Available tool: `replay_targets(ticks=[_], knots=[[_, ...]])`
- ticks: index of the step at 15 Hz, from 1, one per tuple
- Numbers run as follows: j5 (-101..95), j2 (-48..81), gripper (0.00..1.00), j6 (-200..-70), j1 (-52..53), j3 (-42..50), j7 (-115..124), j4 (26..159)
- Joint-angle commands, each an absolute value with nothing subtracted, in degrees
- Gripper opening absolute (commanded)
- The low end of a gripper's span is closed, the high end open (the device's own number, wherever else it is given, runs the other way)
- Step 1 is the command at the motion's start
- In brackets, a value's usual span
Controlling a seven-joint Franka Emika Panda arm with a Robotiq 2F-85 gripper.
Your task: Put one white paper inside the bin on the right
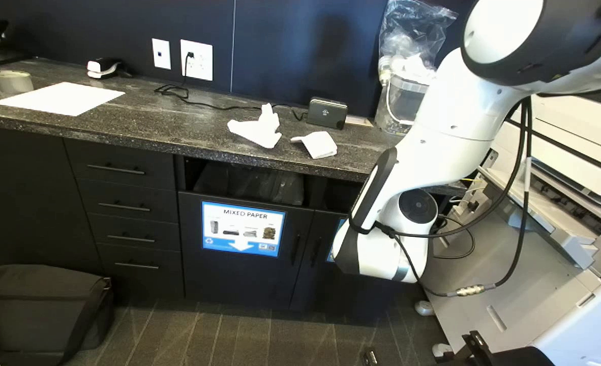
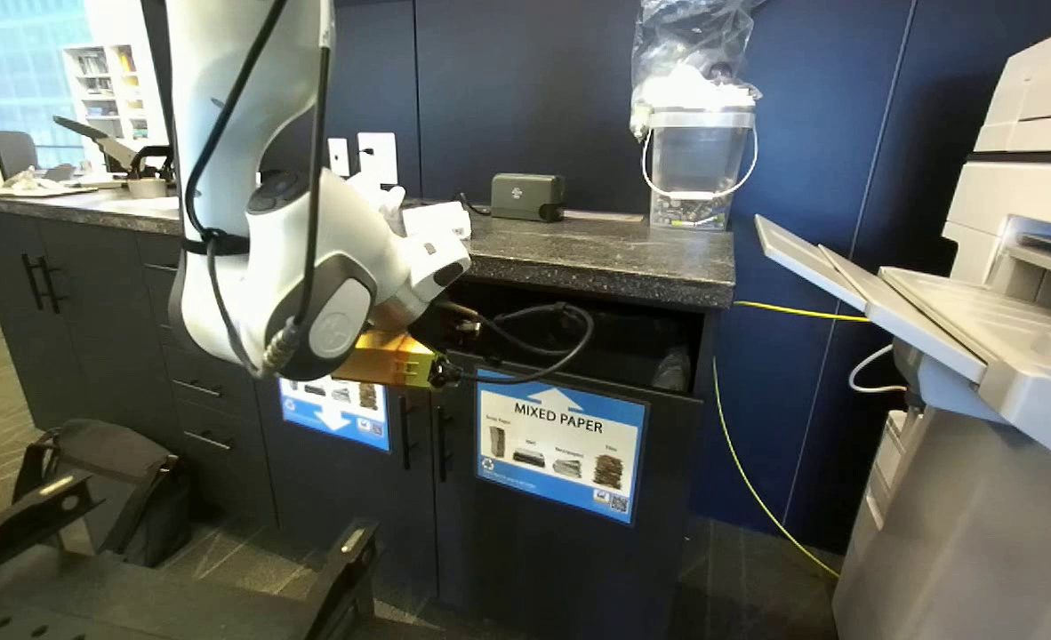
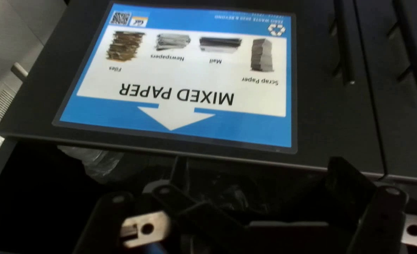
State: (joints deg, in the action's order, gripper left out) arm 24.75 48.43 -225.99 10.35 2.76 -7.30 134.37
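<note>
One gripper, two crumpled papers, two bins

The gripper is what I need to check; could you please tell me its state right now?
Gripper: open, jaws standing apart, with nothing clearly seen held between them.

Speckled countertop with white sheet, two crumpled papers, dark box, bucket
</note>
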Motion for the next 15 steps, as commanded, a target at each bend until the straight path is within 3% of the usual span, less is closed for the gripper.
replay_targets(ticks=[1,5,8,15], knots=[[29.10,34.73,1.00,-213.29,16.22,5.36,-11.40,144.32],[39.81,23.00,1.00,-199.03,29.04,13.50,-19.90,149.31],[50.09,19.17,1.00,-193.14,42.92,24.55,-28.68,149.81],[49.47,22.24,1.00,-178.17,73.82,54.00,-27.56,146.78]])
